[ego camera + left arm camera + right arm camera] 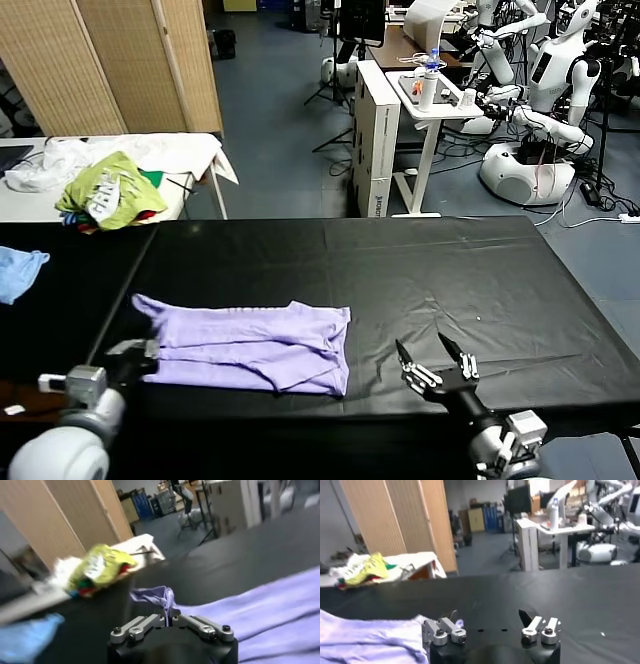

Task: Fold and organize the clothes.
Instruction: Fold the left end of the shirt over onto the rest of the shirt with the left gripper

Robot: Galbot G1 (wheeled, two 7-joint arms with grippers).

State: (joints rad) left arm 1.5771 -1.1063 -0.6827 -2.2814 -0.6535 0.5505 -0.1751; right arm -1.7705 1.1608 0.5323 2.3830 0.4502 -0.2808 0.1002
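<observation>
The pale lavender T-shirt (250, 343) lies folded lengthwise on the black table (420, 270), left of centre near the front edge. My left gripper (147, 352) is at its left end, shut on a pinch of the shirt's edge; the left wrist view shows the fabric (160, 597) bunched between the closed jaws (168, 621). My right gripper (432, 357) is open and empty just right of the shirt's right end, well above the table. The right wrist view shows the gripper (487, 619) with jaws wide apart and the shirt (370, 640) beside it.
A small light-blue cloth (18, 270) lies at the table's far left. A white side table (190, 160) behind holds a yellow-green garment (108, 192) and white cloths. Folding screens, a white desk (430, 95) and other robots stand farther back.
</observation>
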